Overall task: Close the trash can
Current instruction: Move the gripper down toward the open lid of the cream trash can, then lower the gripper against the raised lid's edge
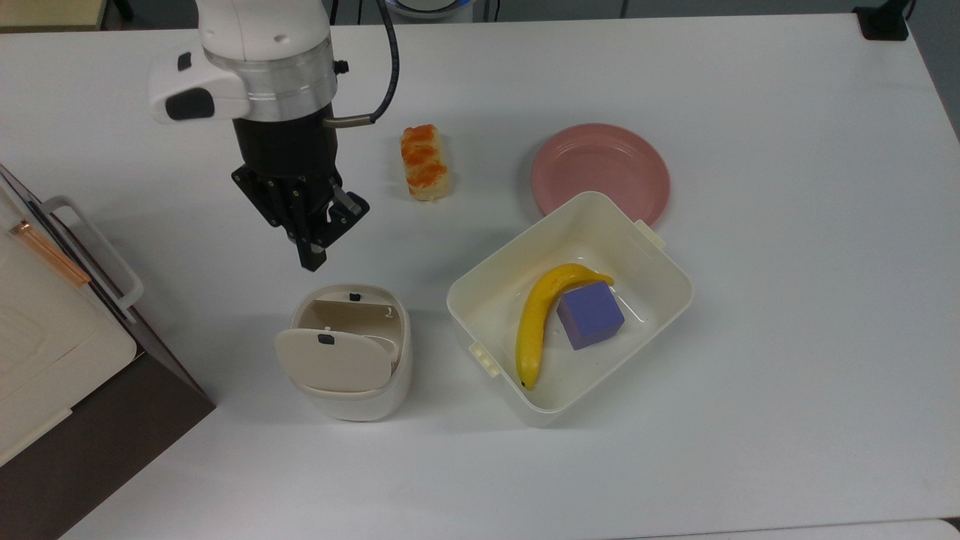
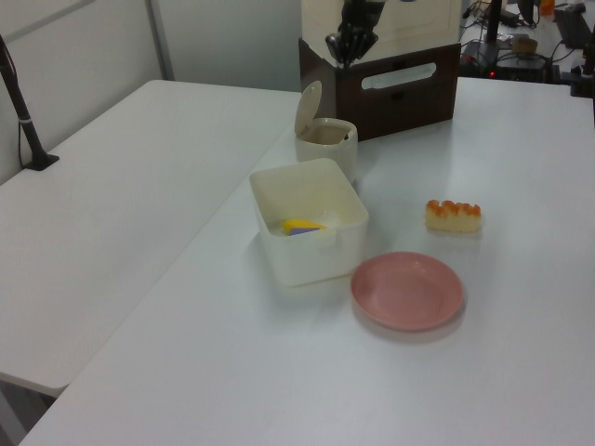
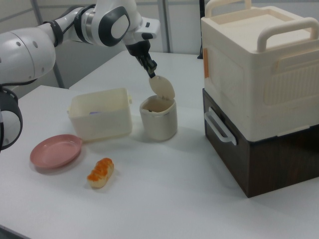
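Beige lid stands raised; the clenched, empty gripper at the trash can's twelve o'clock — a glancing push risks tipping it.

I see a broad white matte counter, a second white table at the left view's left, grey partition walls behind.

In the left view the tub's wall hides most of the banana and block. In the top view the crate runs off the top view's left edge; the pincer's finger gap is unreadable.
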You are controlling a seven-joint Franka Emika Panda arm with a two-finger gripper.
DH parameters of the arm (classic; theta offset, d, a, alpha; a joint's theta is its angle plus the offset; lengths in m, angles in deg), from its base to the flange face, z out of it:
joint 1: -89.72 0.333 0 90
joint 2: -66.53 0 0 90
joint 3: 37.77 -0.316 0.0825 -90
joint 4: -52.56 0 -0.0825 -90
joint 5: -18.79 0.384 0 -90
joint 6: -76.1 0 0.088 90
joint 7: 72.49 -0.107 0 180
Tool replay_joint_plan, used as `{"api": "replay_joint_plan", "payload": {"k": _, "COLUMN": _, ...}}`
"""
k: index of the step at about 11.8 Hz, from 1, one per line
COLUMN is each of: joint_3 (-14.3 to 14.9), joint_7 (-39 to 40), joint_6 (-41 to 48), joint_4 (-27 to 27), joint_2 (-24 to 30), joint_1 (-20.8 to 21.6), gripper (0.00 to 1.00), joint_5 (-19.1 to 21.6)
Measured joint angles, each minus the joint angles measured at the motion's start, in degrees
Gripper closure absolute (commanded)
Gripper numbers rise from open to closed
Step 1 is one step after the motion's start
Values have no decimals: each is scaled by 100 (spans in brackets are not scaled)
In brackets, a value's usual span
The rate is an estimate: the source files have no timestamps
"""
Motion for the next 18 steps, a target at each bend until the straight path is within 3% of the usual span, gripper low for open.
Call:
{"api": "replay_joint_plan", "payload": {"k": 2, "joint_3": -6, "joint_7": -686, "joint_6": -247, "joint_4": 332, "joint_2": -175, "joint_1": 95, "gripper": 100, "joint_5": -31}}
{"api": "replay_joint_plan", "payload": {"k": 5, "joint_3": -3, "joint_7": -1612, "joint_6": -373, "joint_4": 1257, "joint_2": -889, "joint_1": 290, "gripper": 100, "joint_5": -386}}
{"api": "replay_joint_plan", "payload": {"k": 8, "joint_3": 70, "joint_7": -2102, "joint_6": -661, "joint_4": 1813, "joint_2": -1489, "joint_1": 333, "gripper": 100, "joint_5": -709}}
{"api": "replay_joint_plan", "payload": {"k": 12, "joint_3": 81, "joint_7": -1986, "joint_6": -616, "joint_4": 1895, "joint_2": -1609, "joint_1": 331, "gripper": 100, "joint_5": -1075}}
{"api": "replay_joint_plan", "payload": {"k": 18, "joint_3": 81, "joint_7": -1180, "joint_6": -108, "joint_4": 1805, "joint_2": -1592, "joint_1": 340, "gripper": 100, "joint_5": -1087}}
